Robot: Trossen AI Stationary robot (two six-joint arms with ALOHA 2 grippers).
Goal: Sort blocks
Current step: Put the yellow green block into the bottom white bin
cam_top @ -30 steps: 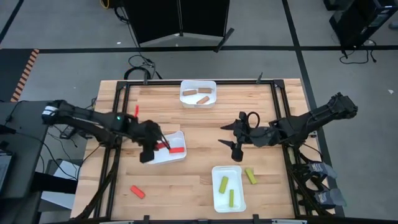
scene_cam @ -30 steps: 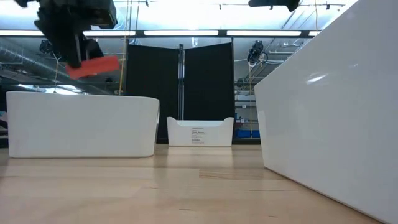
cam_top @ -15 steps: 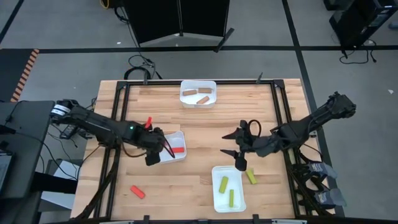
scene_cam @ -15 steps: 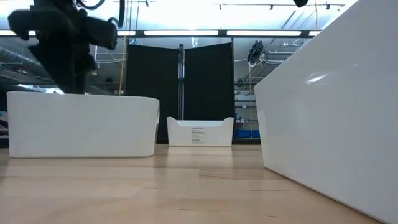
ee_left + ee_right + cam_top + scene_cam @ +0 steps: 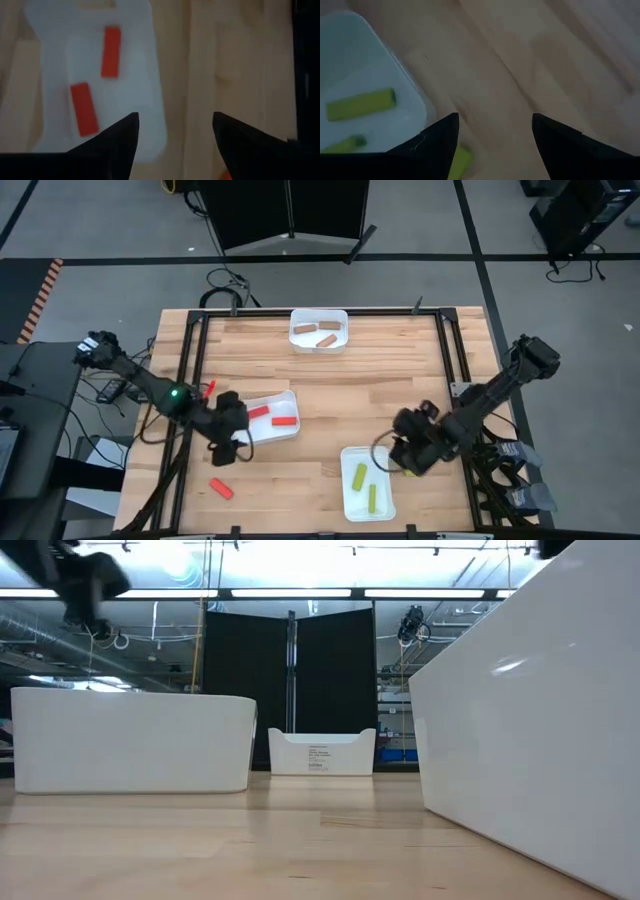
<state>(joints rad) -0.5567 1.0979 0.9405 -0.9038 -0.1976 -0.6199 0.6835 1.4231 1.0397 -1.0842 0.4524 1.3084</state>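
Note:
My left gripper (image 5: 233, 448) (image 5: 175, 125) hovers open at the near left corner of the left white tray (image 5: 268, 432), touching nothing. Two red blocks (image 5: 111, 52) (image 5: 84, 109) lie flat in that tray. A third red block (image 5: 221, 488) lies on the table nearer the front edge. My right gripper (image 5: 402, 456) (image 5: 495, 122) stands open over a yellow-green block (image 5: 460, 160) that lies on the table beside the near tray (image 5: 348, 498). In that tray lie two yellow-green blocks (image 5: 359, 476) (image 5: 372, 498). Three tan blocks (image 5: 318, 334) rest in the far tray (image 5: 319, 317).
Black frame rails (image 5: 190, 380) (image 5: 452, 370) run along the table's left and right sides. Bare wood lies between the three trays (image 5: 340, 395). In the low view the near tray's wall (image 5: 540, 710) fills the right side.
My left gripper has opened and let go of the red block, which now lies in the left tray beside the other one. That gripper has then gone toward the table's near left. My right gripper has gone toward the near edge, down to the yellow-green block beside the near tray.

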